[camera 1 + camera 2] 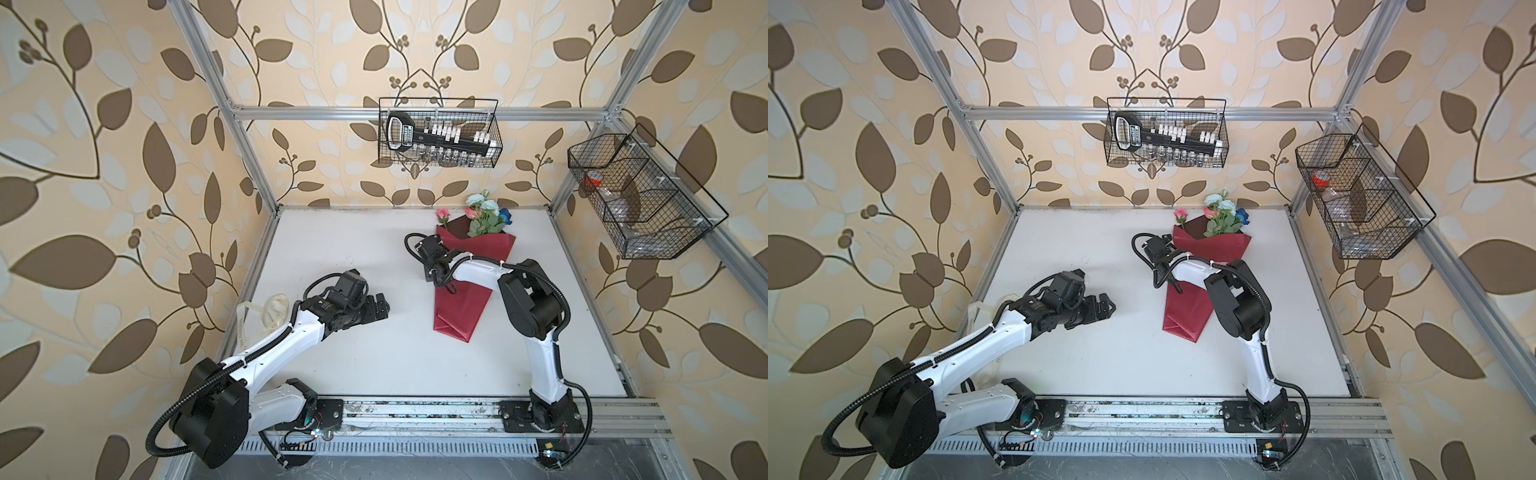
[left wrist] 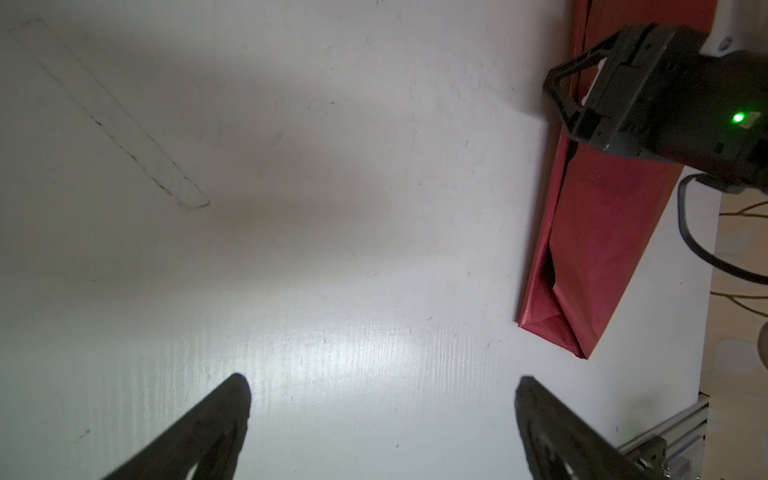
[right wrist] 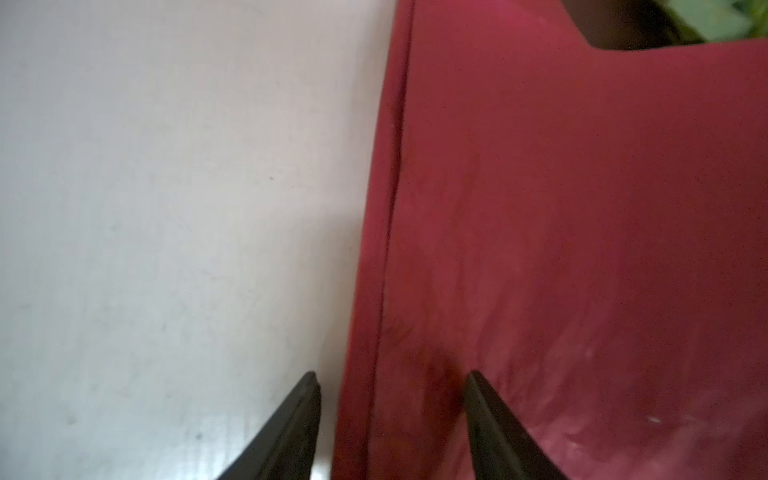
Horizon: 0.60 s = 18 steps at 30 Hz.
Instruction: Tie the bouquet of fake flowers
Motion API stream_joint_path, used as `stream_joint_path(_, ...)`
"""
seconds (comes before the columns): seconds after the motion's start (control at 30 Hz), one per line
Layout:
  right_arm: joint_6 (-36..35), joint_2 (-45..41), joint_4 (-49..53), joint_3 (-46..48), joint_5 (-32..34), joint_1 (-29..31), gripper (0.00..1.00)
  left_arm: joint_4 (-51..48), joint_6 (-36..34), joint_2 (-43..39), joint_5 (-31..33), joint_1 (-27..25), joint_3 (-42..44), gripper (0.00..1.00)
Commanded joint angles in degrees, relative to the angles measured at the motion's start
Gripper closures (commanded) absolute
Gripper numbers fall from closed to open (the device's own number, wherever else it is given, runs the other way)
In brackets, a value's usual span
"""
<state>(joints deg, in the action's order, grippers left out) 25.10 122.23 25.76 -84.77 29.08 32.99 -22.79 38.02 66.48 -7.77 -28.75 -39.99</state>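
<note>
Red wrap (image 1: 457, 307) sheathes bouquet (image 1: 486, 222), right arm (image 1: 478, 272) crossing it; right gripper (image 3: 390, 374) spread astride wrap's edge, left gripper (image 2: 382, 377) splayed above table (image 1: 374, 353); wall basket (image 1: 390, 160) holds sockets (image 1: 449, 134)

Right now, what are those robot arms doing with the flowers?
The bouquet of fake flowers lies on the white table, wrapped in a red paper cone. The right hand is down at the cone's side edge, jaws apart around it. The left hand hangs open over the table, holding nothing. I see no tie on it yet.
</note>
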Motion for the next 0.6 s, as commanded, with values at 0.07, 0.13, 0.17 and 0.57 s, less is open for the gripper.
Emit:
stream_joint_path(0.07,-1.57,-0.60,3.71,3.67,5.87,-1.07,0.72,0.46,-0.84,0.36,-1.61,1.02,-0.25,0.01)
stream_joint_path(0.13,-1.53,-1.61,3.60,5.67,5.79,-2.62,0.79,0.69,-0.89,0.67,-2.00,1.20,-0.44,0.01)
stream_joint_path(0.17,-1.70,-2.09,3.35,6.53,5.64,-3.45,0.81,0.81,-0.85,0.82,-2.22,1.25,-0.44,0.01)
stream_joint_path(0.57,-9.81,-10.11,-1.68,16.88,4.20,-12.86,0.83,1.23,0.03,1.20,-2.17,1.60,-0.40,0.01)
